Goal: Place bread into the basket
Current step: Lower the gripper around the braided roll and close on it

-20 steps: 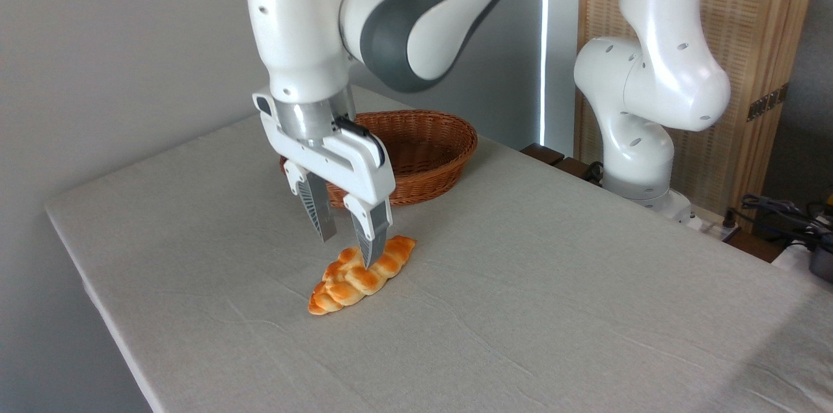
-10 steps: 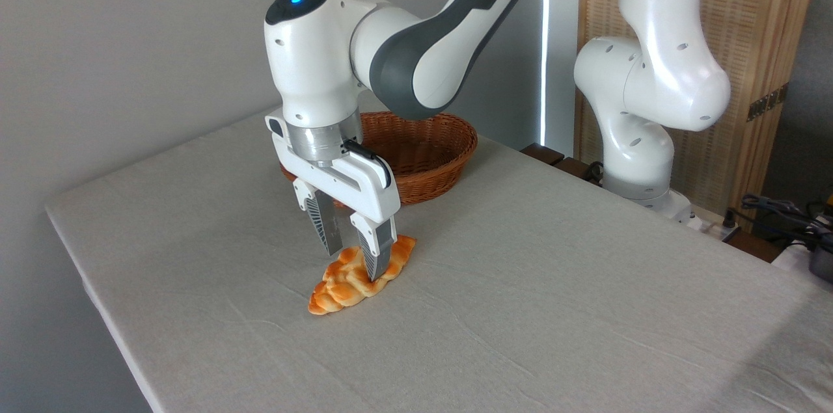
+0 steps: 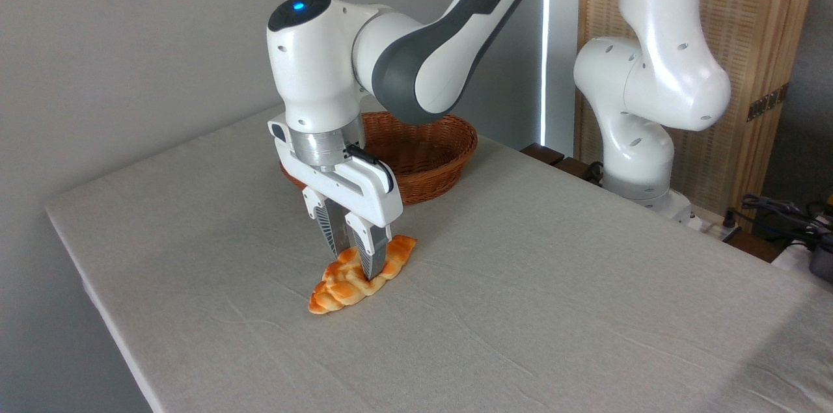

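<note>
The bread (image 3: 362, 274) is lying on the tabletop (image 3: 520, 309), toward its front-left edge. The gripper (image 3: 355, 265) is straddling its middle, fingers pinched in on the loaf's sides. The glossy, tapered loaf could be slipping or tilting out when lifted. The basket (image 3: 429, 156) is waiting near the far edge; what shows of its inside looks empty.

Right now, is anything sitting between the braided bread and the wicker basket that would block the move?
Nothing visible. Only bare tablecloth lies between the bread and the basket; the gripper straddles the loaf's middle.
</note>
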You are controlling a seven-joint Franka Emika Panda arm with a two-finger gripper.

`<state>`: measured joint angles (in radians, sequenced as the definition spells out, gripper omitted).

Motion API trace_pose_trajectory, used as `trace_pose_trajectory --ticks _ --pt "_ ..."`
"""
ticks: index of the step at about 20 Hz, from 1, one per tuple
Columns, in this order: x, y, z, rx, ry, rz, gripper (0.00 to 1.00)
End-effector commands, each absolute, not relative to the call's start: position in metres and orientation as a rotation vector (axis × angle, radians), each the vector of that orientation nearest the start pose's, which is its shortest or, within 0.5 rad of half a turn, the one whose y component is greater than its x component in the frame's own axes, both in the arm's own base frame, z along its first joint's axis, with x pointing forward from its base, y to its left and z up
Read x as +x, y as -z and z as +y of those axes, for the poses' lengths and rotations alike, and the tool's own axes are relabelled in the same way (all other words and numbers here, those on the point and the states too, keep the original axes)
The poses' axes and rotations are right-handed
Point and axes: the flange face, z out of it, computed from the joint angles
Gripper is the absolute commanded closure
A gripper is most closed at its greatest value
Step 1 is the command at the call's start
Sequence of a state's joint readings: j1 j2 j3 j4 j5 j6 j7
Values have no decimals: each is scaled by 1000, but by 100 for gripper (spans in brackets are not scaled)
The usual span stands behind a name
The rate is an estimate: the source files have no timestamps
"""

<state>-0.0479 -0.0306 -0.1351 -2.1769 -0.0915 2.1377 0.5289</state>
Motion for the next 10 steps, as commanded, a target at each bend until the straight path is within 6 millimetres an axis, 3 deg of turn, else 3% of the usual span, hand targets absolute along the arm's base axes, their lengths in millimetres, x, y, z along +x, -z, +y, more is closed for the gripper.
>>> trace_pose_trajectory --ticks 1,10 --pt "517 -389 -107 -3042 0 1069 100" --pt "517 -390 -111 -3036 -12 1094 100"
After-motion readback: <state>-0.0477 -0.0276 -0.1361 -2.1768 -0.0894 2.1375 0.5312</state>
